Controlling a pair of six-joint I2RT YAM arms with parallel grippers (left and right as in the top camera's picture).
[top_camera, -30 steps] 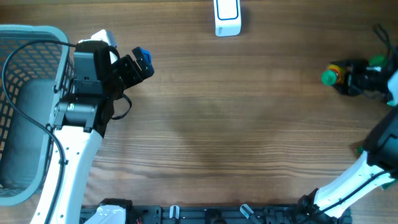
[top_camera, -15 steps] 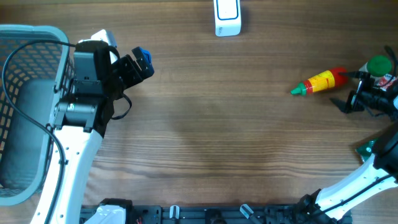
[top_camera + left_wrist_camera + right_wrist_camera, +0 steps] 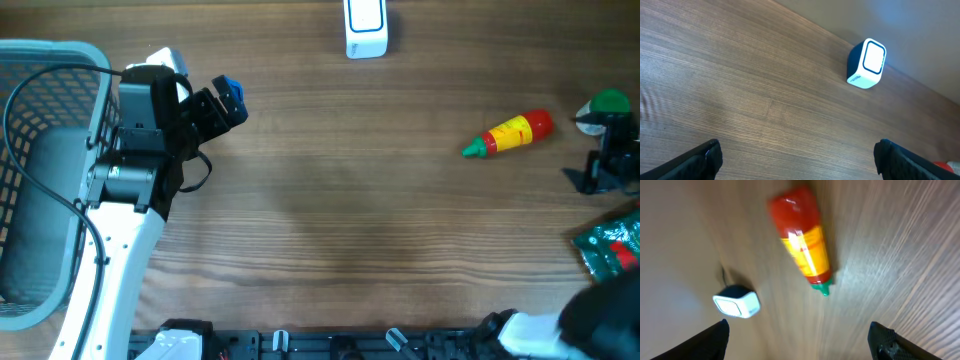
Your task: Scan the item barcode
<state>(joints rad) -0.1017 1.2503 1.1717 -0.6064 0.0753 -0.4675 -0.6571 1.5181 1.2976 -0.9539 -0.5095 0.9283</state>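
Left tool (image 3: 800, 160) and right tool (image 3: 800, 342) spread wide, bottle (image 3: 507, 133) flat on open table (image 3: 330, 200) toward right side

No word, number, brand or barcode can be read anywhere; the bottle (image 3: 508, 133) lying on the table (image 3: 350, 200), well to the right of the scanner (image 3: 364, 27), has a yellow label around its red body; that label carries small red marks, too small to read from overhead and too blurred in the right wrist view; the scanner shows only a plain white face framed in blue in the left wrist view, with no legible marking; a green packet (image 3: 610, 245), farther right of the scanner than the bottle, bears white and red marks, also too small to read.
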